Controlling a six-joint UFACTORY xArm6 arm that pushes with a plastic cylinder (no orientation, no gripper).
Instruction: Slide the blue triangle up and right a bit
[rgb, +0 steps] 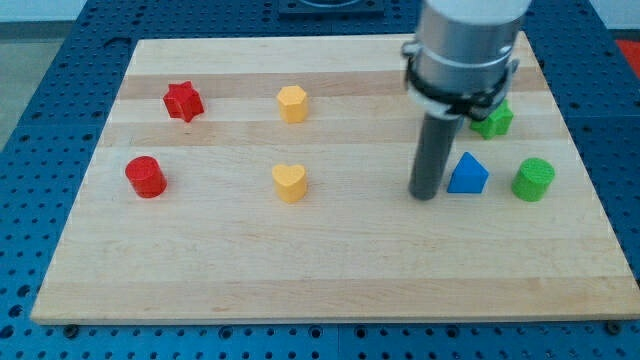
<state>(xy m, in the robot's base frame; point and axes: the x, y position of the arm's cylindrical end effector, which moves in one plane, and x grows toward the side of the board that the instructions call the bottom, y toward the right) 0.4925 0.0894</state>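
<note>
The blue triangle sits on the wooden board at the view's right. My tip rests on the board just left of the blue triangle, close to its left edge and level with its base. The rod rises straight up from there into the grey arm body at the view's top. Whether the tip touches the triangle I cannot tell.
A green cylinder stands right of the blue triangle. A green star-like block sits above it, partly hidden by the arm. A yellow heart, yellow hexagon, red star and red cylinder lie on the left.
</note>
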